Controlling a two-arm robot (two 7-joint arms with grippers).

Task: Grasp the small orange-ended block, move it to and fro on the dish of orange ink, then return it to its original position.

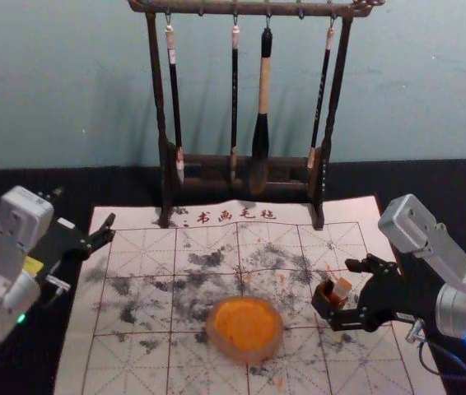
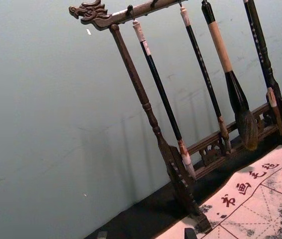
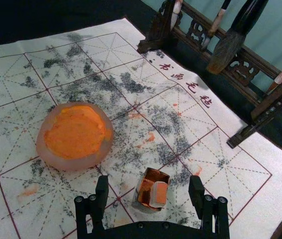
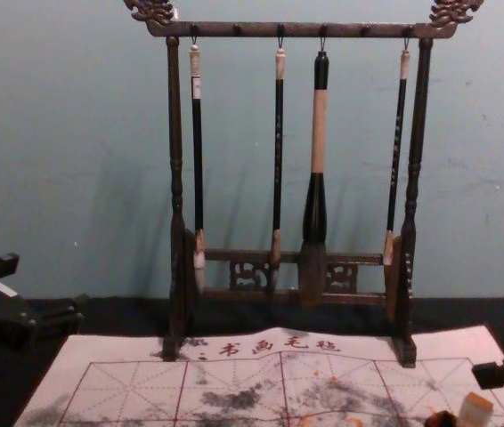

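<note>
A black worktop [image 1: 19, 183] is supporting a white rectangular mat [image 1: 146, 220], which is displaying a red grid, red characters and smudges of dark ink. A dark carved wooden rack [image 1: 161, 107] is standing across the far side, and four long-handled brushes [image 1: 263, 82] are hanging from it. The black left hand [image 1: 85, 206] is hovering idle by the mat's far left part, its fingers spread apart. The black right hand [image 1: 341, 292] is reaching in from the right over the mat, its fingers standing apart, one on each side of the task's block and not closing on it. A round, pale translucent dish [image 1: 210, 331] is sitting near the mat's middle, holding bright orange ink [image 1: 246, 322]. A small open box [image 3: 140, 186], orange-brown inside with a pale outer wall, is resting right of the dish and a little farther away. The small rectangular block [image 3: 158, 195] is lying tilted at the box's opening, between the right fingertips, showing pale sides and an orange end.
</note>
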